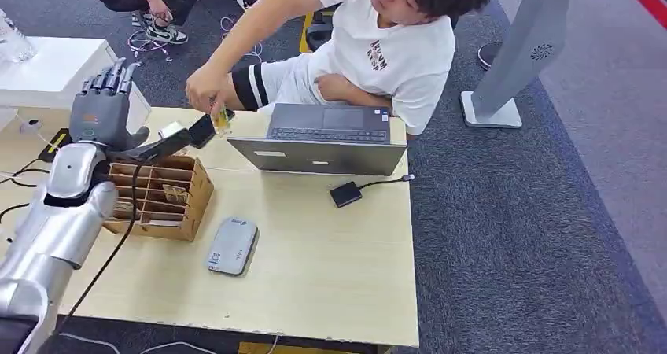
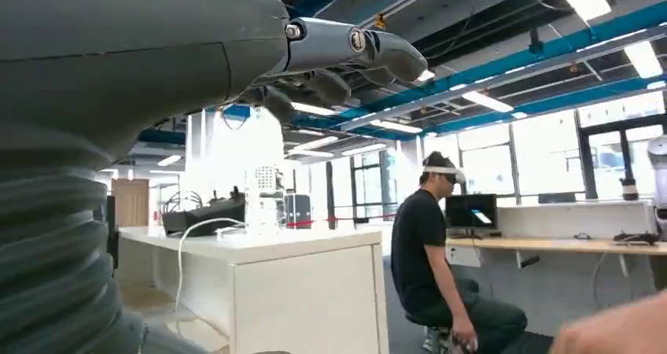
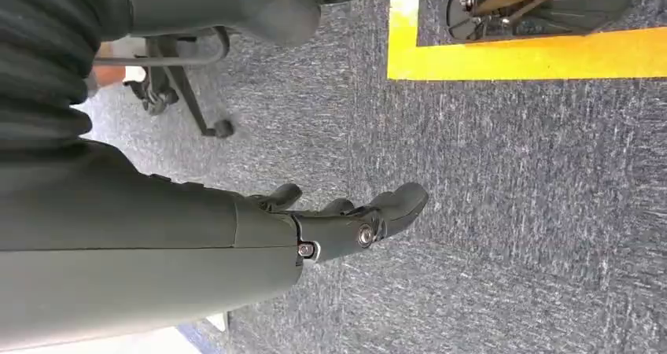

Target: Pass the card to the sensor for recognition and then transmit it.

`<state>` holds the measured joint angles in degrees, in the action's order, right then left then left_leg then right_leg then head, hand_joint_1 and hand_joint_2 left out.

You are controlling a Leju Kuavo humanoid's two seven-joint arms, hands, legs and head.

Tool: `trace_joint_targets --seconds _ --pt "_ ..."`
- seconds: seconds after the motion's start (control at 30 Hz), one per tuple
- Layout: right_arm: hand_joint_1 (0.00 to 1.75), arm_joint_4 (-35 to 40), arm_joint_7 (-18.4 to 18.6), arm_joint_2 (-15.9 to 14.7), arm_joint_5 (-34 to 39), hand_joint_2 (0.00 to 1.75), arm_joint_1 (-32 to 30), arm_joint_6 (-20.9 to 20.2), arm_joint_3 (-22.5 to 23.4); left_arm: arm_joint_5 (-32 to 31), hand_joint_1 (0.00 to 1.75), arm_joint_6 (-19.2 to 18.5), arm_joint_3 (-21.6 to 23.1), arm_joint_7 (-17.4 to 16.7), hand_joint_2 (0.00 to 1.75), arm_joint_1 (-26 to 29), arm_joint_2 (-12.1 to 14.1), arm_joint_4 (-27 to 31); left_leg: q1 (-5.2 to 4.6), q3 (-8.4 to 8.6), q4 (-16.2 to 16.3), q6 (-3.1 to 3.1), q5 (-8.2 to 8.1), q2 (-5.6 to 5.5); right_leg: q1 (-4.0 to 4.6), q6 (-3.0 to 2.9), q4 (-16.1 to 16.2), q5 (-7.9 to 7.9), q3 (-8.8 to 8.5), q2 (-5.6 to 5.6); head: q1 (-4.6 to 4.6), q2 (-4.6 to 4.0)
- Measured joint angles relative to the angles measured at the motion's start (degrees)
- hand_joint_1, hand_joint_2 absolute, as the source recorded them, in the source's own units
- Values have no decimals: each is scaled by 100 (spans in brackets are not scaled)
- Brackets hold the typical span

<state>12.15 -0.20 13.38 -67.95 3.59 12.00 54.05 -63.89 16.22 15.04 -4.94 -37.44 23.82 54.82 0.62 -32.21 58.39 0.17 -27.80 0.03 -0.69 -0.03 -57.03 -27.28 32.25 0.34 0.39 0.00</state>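
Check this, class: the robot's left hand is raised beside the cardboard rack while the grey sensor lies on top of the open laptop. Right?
Not quite. The head view shows the grey sensor lying on the table, in front of the open laptop. The left hand is indeed raised beside the cardboard rack.

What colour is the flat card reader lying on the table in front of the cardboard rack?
Grey, seen best in the head view: the card reader.

We cannot read the small yellowish item (image 1: 221, 119) pinched in the person's hand (image 1: 206, 88) above the table (image 1: 330, 267); it is too small to tell as a card. The left hand (image 1: 102, 102) hides the rear of the cardboard rack (image 1: 161, 197), whose slot contents stay unclear. A blurred limb (image 2: 613, 330) is cut off by the left wrist view's edge
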Motion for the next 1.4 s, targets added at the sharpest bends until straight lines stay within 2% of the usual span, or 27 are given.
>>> trace_joint_targets --seconds 0.13,0.27,0.37,0.5,0.57,0.67,0.93,1.0,1.17,1.27,1.4 --pt "0 -2 -4 0 63 175 -9 22 2 13 0 22 0 31 175 571 65 752 0 -1 0 0 -2 5 0 0 0 -1 1 6 2 0" --pt "0 -2 79 0 133 175 -46 85 20 -96 0 120 -26 81 175 1571 177 1887 0 -2 -1 0 -9 14 -1 1 2 -4 7 17 2 0" --pt "0 -2 125 4 153 175 -62 118 24 -129 0 149 -81 100 175 2115 225 2542 0 -5 0 -2 -12 16 0 1 3 -5 12 18 4 0" --pt "0 -2 131 9 194 175 -62 155 30 -142 0 99 -149 142 175 2574 289 3095 0 -11 -1 -2 -11 9 -1 4 2 -7 11 12 0 0" --pt "0 -2 129 13 229 175 -67 173 55 -142 0 -106 -173 149 175 2842 330 3397 0 -8 -1 -2 -11 11 0 3 2 -6 11 13 2 0" --pt "0 -2 122 24 229 175 -76 175 81 -144 0 -205 -186 149 175 3196 385 3720 1 -7 -1 -1 -10 10 0 3 2 -6 12 12 0 0" --pt "0 2 120 28 232 175 -71 175 136 -144 0 -241 -254 149 175 3473 468 4074 1 -8 -1 -1 -9 5 0 3 2 -6 10 7 2 0" --pt "0 4 103 33 229 175 -71 173 153 -107 0 -394 -262 149 175 3504 492 4104 1 -8 -1 -1 -9 4 0 3 1 -6 8 7 2 0" --pt "0 4 39 42 232 175 -73 190 168 140 0 -1183 -310 -18 175 3794 664 4093 1 -7 -1 -1 -9 8 0 3 1 -6 11 10 0 0" --pt "0 4 35 55 232 175 -70 227 170 208 0 -1320 -389 -53 175 3902 704 3988 1 -9 -1 -1 -9 2 0 3 1 -7 10 3 2 0" --pt "0 7 61 68 229 175 -76 269 179 218 0 -1300 -468 -114 175 4056 686 3829 1 -9 -2 -1 -9 3 0 3 1 -7 10 4 2 0"
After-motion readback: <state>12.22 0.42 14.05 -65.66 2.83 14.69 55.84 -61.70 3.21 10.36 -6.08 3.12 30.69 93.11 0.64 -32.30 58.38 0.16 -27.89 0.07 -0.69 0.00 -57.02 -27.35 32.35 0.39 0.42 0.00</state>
